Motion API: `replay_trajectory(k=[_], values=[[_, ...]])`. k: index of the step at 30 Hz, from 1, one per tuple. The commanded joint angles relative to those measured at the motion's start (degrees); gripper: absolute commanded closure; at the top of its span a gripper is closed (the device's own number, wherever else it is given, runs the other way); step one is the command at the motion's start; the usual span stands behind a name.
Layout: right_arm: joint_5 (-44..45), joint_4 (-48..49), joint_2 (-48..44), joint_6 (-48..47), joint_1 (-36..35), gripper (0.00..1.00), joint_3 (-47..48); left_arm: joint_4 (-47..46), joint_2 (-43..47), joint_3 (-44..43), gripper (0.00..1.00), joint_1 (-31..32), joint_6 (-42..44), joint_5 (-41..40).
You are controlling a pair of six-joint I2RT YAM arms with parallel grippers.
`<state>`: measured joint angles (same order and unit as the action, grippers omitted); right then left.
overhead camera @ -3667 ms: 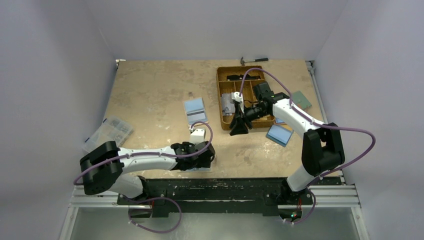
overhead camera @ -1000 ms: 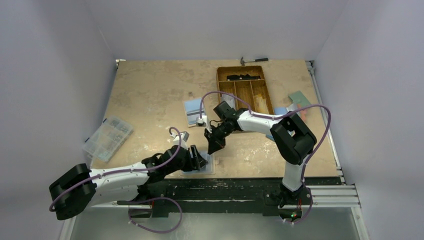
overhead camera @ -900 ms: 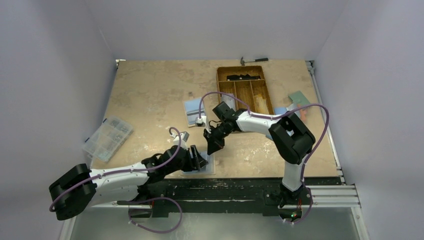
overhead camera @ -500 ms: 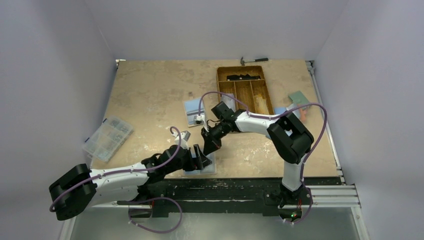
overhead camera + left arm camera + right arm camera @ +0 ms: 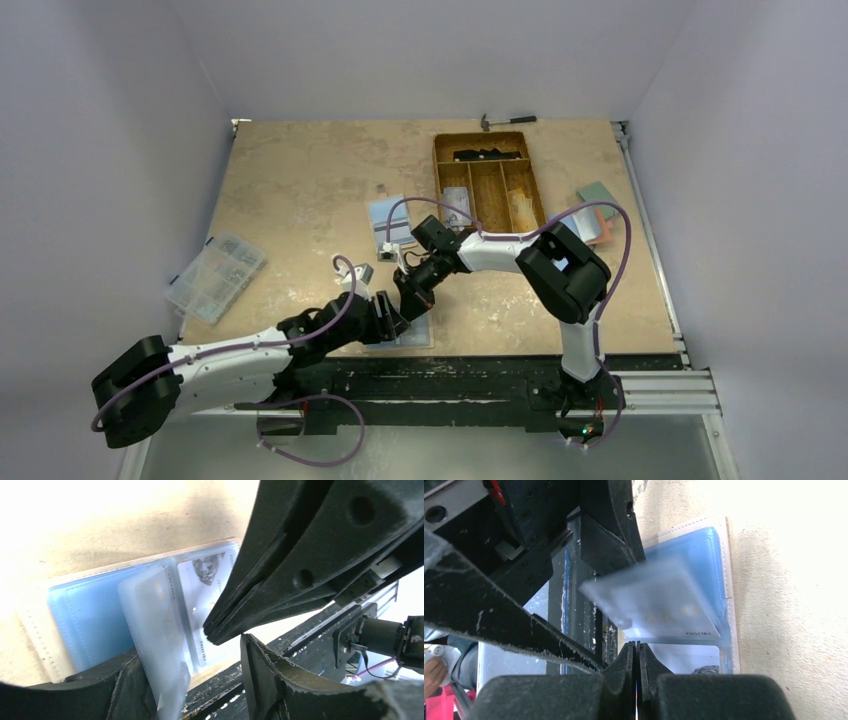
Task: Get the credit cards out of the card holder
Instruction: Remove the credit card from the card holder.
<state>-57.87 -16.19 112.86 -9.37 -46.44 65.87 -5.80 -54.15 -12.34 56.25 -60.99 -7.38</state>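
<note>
From above, the card holder (image 5: 418, 334) lies open at the near edge of the counter (image 5: 300, 190). The left pincer (image 5: 390, 320) and the right pincer (image 5: 408, 292) meet just over it. Another open card (image 5: 390, 222) holder lies flat on the counter a little farther back. A brown tray (image 5: 490, 185) sits beyond that, and a clear organiser box (image 5: 215, 272) is off to the left.

From the left wrist, the holder's blue inner faces are spread flat. The left pincer is released, fingers apart, with a translucent leaf (image 5: 157, 630) standing up between them, close to one finger. It could be a sleeve or a card. A printed card (image 5: 205, 587) sits in the holder's pocket, and the right pincer's tips point down at it.

From the right wrist, the right pincer is clenched with nothing between its fingers. The leaf shows blurred above the blue holder.
</note>
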Motion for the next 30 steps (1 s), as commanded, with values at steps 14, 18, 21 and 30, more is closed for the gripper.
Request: replay_trajectory(k=[14,18,21,30], values=[[6.17,-1.32,-0.11,-1.84,0.12,0.94,1.54,14.56,8.36,-2.52,0.59,-0.44,-0.94,-7.88],[6.13,-2.2,-0.25,-2.68,0.12,0.94,1.93,14.29,8.63,-1.72,0.76,-0.53,-1.49,-8.05],[4.92,-4.07,-0.43,-4.6,0.12,0.92,2.68,14.09,8.74,-1.46,1.0,-0.61,-1.53,-8.13],[-6.36,-13.61,-5.88,-14.53,2.42,0.69,5.69,12.14,22.06,0.02,1.0,-0.66,1.59,-9.06]])
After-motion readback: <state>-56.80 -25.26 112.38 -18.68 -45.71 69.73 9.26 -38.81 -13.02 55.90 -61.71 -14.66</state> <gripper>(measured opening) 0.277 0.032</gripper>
